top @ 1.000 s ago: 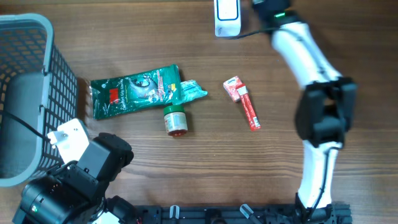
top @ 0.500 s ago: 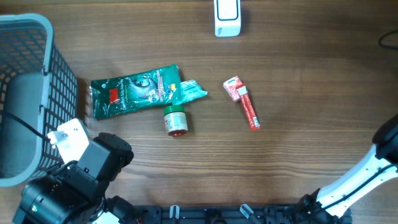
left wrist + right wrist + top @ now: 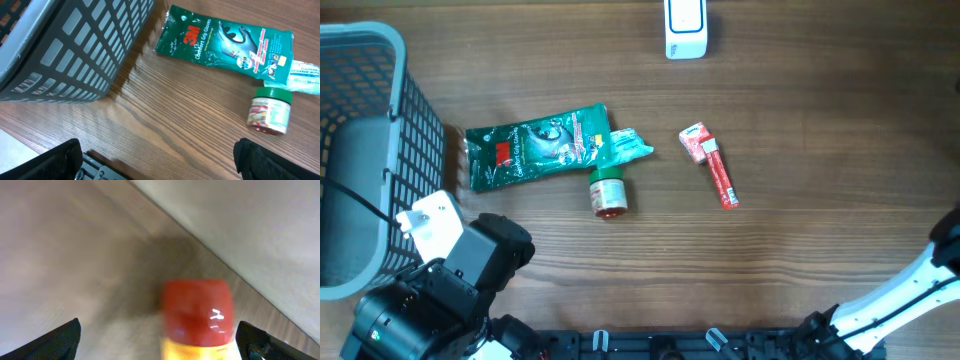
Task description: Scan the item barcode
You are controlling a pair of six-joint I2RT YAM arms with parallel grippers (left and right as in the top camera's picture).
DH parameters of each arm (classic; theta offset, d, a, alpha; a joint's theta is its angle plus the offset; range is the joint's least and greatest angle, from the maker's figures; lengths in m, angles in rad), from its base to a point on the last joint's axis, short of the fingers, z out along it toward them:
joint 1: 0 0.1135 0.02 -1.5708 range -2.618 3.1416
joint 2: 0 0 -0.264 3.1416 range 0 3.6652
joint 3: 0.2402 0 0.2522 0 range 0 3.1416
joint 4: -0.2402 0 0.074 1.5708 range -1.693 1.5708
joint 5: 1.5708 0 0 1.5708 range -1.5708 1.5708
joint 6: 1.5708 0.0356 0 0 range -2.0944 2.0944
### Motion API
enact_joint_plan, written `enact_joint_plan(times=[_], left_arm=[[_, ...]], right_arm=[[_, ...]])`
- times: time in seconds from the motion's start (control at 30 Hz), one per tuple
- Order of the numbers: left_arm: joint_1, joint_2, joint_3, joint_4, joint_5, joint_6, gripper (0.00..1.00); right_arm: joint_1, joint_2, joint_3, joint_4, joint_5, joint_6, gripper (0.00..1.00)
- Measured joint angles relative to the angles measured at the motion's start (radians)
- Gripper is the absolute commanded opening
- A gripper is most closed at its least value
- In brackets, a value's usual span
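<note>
You have the wooden table [image 3: 800, 110] before you; the grey mesh basket [image 3: 418, 120] takes up its left end. Your left arm [image 3: 430, 290] sits high by the basket's near corner; the left gripper [image 3: 160, 162] stands wide, its fingertips [image 3: 60, 160] at the outer edges of the wrist view with only bare wood between them; it holds nothing. Your right arm [image 3: 905, 295] shows only at the near right corner of the overhead view; the right gripper [image 3: 160, 342] is spread wide too, its fingertips [image 3: 262, 340] well apart and clear of everything. Ahead of it a red-capped item [image 3: 197, 310] with a yellow body rests on the wood, too blurred to name. The green 3M gloves packet [image 3: 535, 145] lies mid-table, just right of the basket; the white scanner [image 3: 685, 30] sits at the far edge, well apart from the goods; the red stick pack [image 3: 712, 168] lies slanted to the packet's right, apart from it; the small jar [image 3: 607, 193] lies on its side, its green lid just beside the packet's pale right end.
</note>
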Motion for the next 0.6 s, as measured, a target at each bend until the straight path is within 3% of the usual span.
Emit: enact_joint_plan(times=[0.17, 0.2, 0.27, 0.37, 0.47, 0.57, 0.6], left_arm=[[0.0, 0.0, 0.0, 0.001, 0.0, 0.0, 1.0], [0.0, 0.0, 0.0, 0.0, 0.0, 0.0, 1.0], [0.0, 0.0, 0.0, 0.0, 0.0, 0.0, 1.0], [0.0, 0.0, 0.0, 0.0, 0.0, 0.0, 1.0], [0.0, 0.0, 0.0, 0.0, 0.0, 0.0, 1.0], [0.0, 0.0, 0.0, 0.0, 0.0, 0.0, 1.0], [0.0, 0.0, 0.0, 0.0, 0.0, 0.0, 1.0]], right_arm=[[0.131, -0.203, 0.003, -0.027, -0.323, 0.198, 1.0], [0.193, -0.261, 0.01, -0.074, -0.488, 0.22, 1.0], [0.258, -0.282, 0.017, -0.163, -0.64, 0.23, 1.0], [0.421, -0.278, 0.013, -0.335, -0.847, 0.137, 1.0], [0.558, -0.275, 0.0, -0.512, -0.937, -0.064, 1.0], [0.626, -0.263, -0.042, -0.545, -0.987, -0.193, 0.99], [0.632, -0.255, -0.076, -0.533, -1.007, -0.225, 0.93]])
